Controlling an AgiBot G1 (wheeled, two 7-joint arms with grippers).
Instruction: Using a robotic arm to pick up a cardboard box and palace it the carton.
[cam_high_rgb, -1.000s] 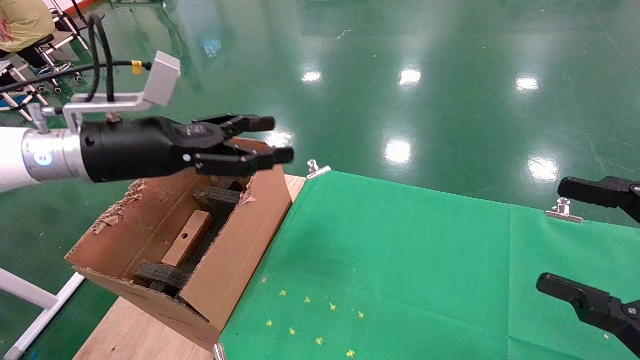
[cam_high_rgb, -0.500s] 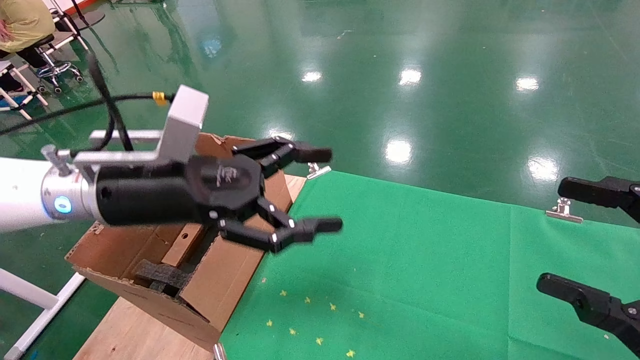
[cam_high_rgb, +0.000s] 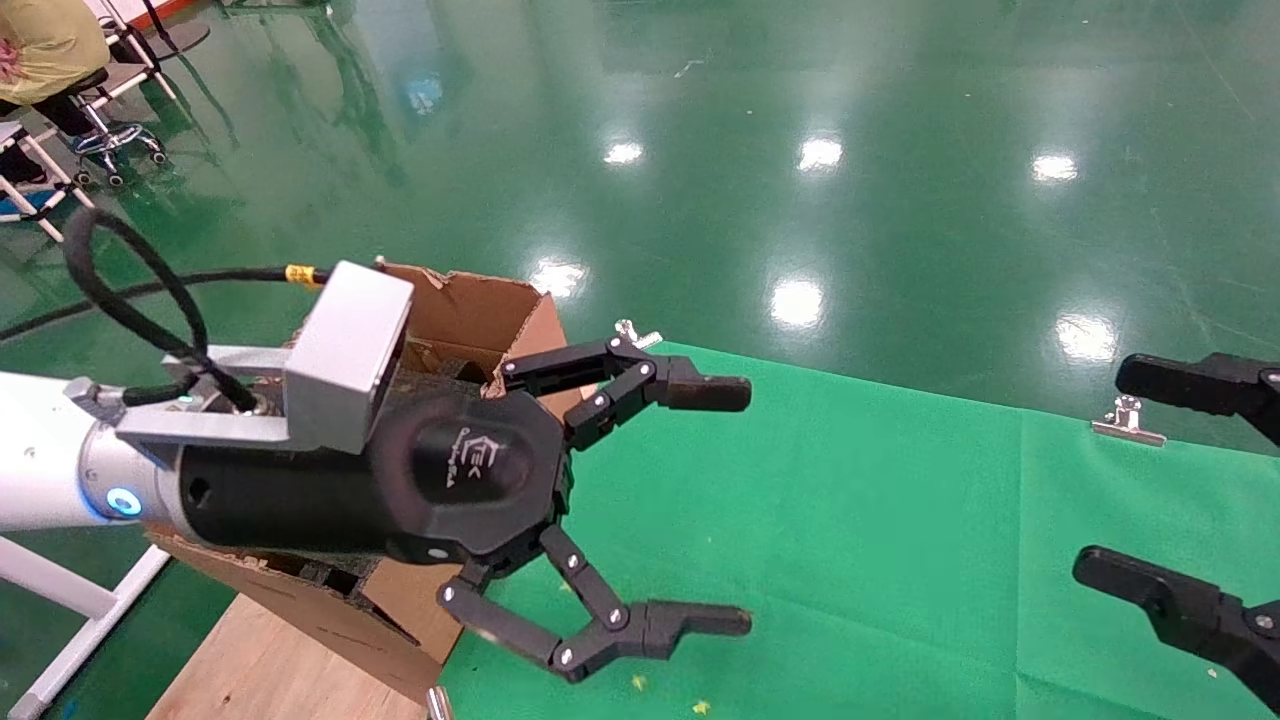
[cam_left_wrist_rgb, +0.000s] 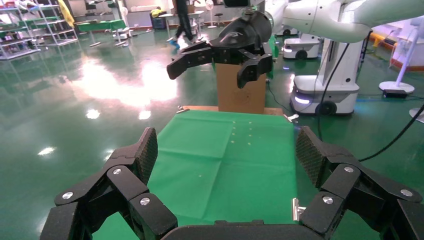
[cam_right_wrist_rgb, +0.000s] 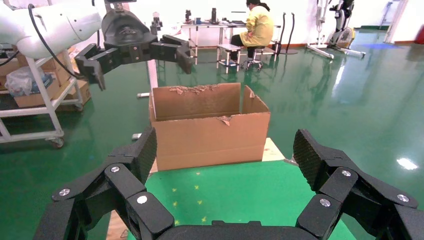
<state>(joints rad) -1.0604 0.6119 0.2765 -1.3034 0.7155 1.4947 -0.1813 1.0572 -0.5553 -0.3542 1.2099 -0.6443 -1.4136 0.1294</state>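
Carton (cam_high_rgb: 470, 320) long axis running away, left gripper (cam_high_rgb: 735, 505) wide, empty

The head view looks forward and down, with the left gripper (cam_high_rgb: 735, 505) close at lower left. The left wrist view looks out between its own fingers across the green cloth (cam_left_wrist_rgb: 225, 160) at the far right gripper (cam_left_wrist_rgb: 220, 62). The right wrist view looks back over that cloth at the carton (cam_right_wrist_rgb: 207, 125)
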